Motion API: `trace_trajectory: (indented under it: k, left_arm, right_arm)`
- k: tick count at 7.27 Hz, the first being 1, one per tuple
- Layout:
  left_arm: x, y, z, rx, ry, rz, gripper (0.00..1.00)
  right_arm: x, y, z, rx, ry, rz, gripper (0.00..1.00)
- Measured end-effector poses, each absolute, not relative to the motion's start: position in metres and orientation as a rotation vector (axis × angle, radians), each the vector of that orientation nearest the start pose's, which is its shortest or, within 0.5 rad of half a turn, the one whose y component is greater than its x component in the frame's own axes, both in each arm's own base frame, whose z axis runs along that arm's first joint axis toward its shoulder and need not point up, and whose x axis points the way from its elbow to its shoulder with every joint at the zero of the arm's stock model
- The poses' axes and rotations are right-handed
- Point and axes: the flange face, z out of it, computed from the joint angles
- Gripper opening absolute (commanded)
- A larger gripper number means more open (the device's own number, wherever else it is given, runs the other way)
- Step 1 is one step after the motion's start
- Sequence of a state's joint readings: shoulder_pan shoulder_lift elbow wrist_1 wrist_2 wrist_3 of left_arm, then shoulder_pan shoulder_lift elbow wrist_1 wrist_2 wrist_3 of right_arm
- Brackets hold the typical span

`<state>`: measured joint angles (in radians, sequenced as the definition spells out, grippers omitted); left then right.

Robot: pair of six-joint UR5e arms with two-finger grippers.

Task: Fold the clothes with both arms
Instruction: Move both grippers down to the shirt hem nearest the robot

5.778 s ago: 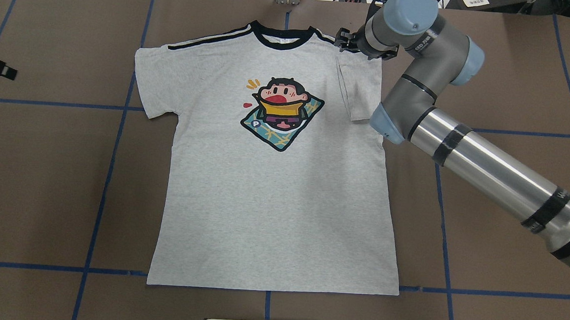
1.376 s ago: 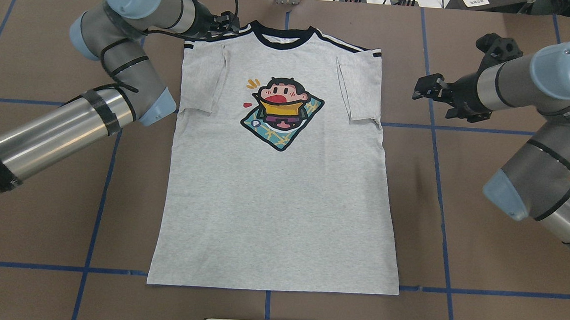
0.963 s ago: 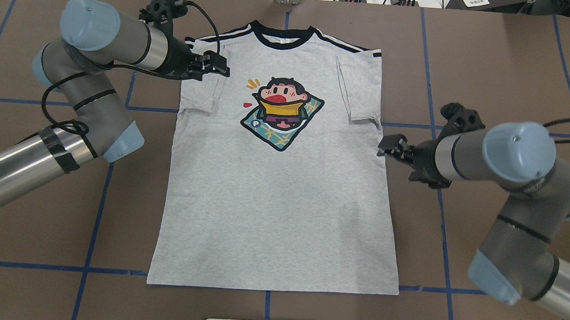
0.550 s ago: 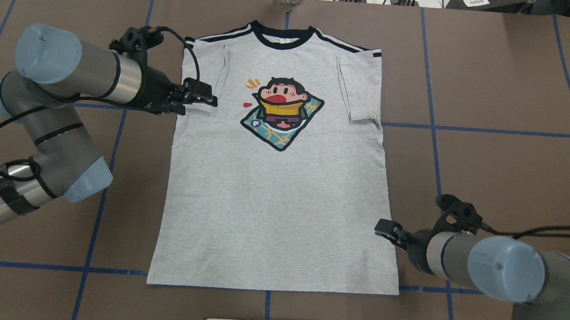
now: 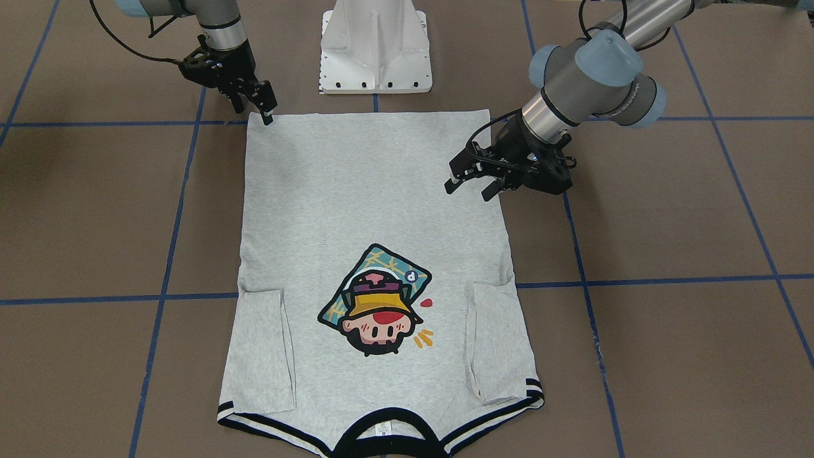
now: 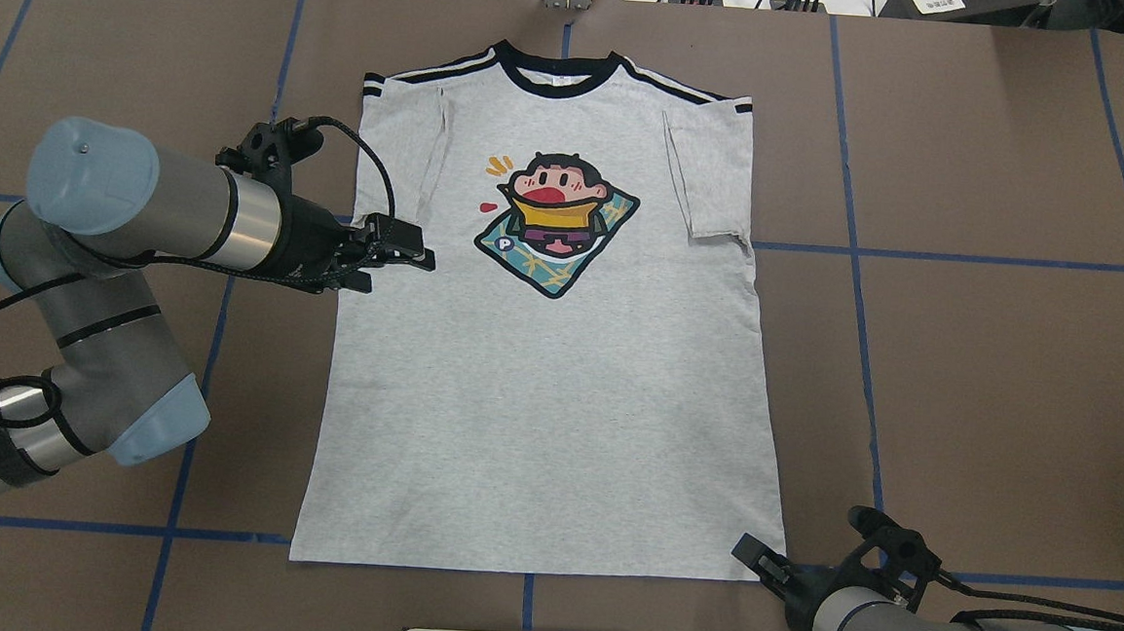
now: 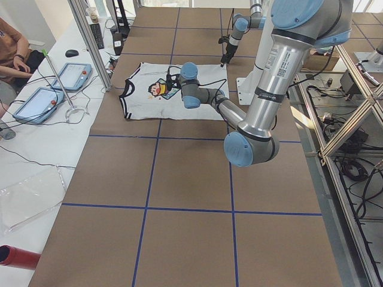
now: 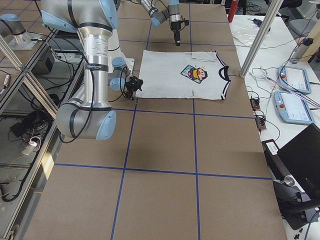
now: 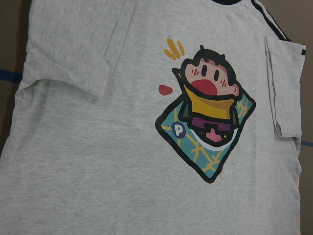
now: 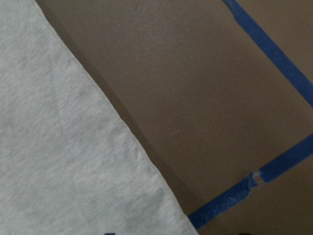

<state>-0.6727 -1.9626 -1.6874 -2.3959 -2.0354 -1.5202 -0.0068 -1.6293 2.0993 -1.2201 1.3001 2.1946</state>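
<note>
Trouble is looming first at the near hem, where the right gripper (image 6: 752, 553) is hanging just beside the bottom corner (image 10: 176, 215) of the T-shirt (image 6: 537, 402); its fingers are looking spread and are gripping nothing, while the corner is lying flat on the desk (image 6: 1006, 401); if they are closing too high or too far outboard, they are likely pinching only air; if too low, they are scraping the brown cover or catching just 1 of the 2 cloth layers, leaving the back layer dragging on the lift.

Farther out, the left gripper (image 5: 469, 191) is hovering over the shirt's opposite side edge, partway along the body, fingers parted and empty; it is sitting well apart from its own hem corner, so I am judging that the 2 arms are not yet matched; 1 arm lifting alone is risking a skewed, diagonal fold and a garment sliding across the desk.

Beyond that, the 2 sleeves (image 6: 406, 160) are lying tucked inward over the chest, either side of the cartoon print (image 6: 556, 222); a quick or uneven pull is threatening to flip them open.

Farthest away, the black collar (image 6: 557, 73) is lying near the desk's far edge; a hem carried past it is making the fold overshoot.
</note>
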Motion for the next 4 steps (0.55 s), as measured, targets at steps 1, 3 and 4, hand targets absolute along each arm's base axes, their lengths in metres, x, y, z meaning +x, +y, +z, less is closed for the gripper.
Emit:
trace_trajectory:
  k: [1,3,4]
  left_arm:
    - [0.4271,-0.4508,0.2882,0.090,1.360,-0.214,0.95]
    - [0.4264,-0.4493,0.2906,0.088,1.357,-0.216,0.95]
    - [0.4218,-0.4452,0.2957,0.086,1.353,-0.218,0.95]
  right_arm:
    - [-0.4641,-0.1544,0.4006,-0.012,-0.873,0.695,0.00]
    - [-0.4622,-0.1549,0.3984,-0.011,-0.877,0.702,0.00]
    - [-0.4610,-0.1555,0.3982,-0.005,-0.873,0.704,0.00]
